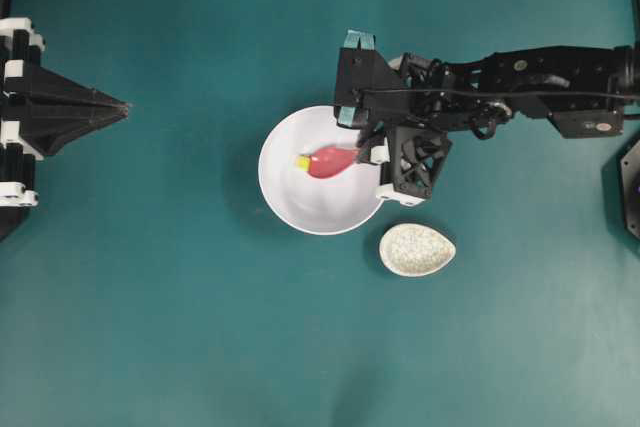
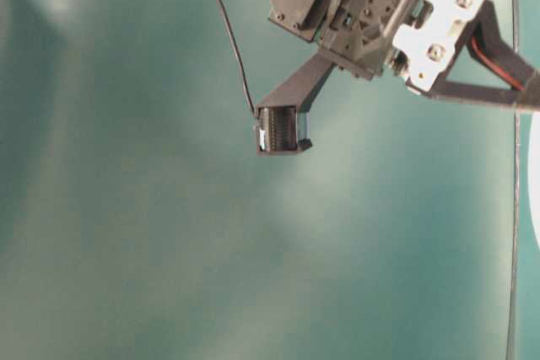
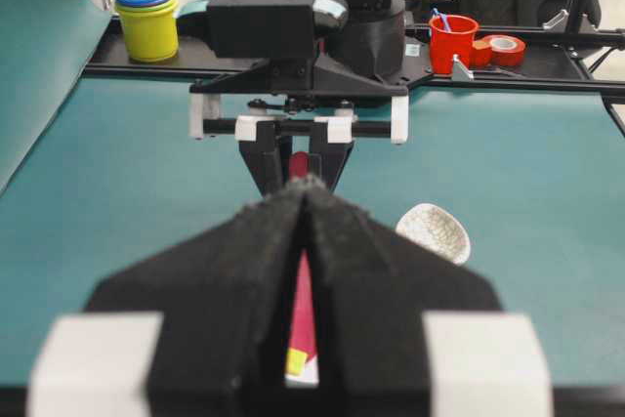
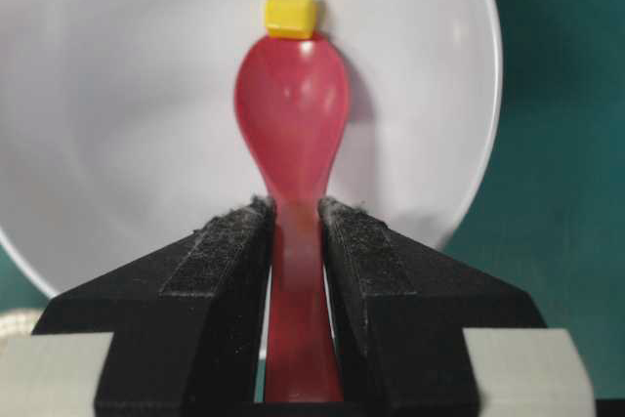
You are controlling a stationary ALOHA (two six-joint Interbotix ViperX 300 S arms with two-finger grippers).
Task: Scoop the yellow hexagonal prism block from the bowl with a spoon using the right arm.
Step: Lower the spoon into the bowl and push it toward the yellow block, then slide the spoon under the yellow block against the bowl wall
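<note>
The white bowl [image 1: 300, 217] sits mid-table. My right gripper [image 1: 362, 152] is shut on the handle of the pink-red spoon [image 1: 332, 160], whose head lies inside the bowl. The yellow block [image 1: 302, 162] rests on the bowl's floor, touching the tip of the spoon's head, not on it. In the right wrist view the fingers [image 4: 234, 241] clamp the spoon [image 4: 293, 114], with the block [image 4: 291, 12] just beyond its tip and the bowl [image 4: 127, 95] behind. My left gripper [image 1: 125, 107] is shut and empty at the far left, pointing at the bowl; it also shows in its wrist view [image 3: 309, 186].
A speckled spoon rest [image 1: 417, 250] lies just right of the bowl's near rim and shows in the left wrist view [image 3: 434, 231]. Behind the right arm's base stand stacked cups [image 3: 146, 21], a red cup [image 3: 452, 43] and a tape roll [image 3: 504, 48].
</note>
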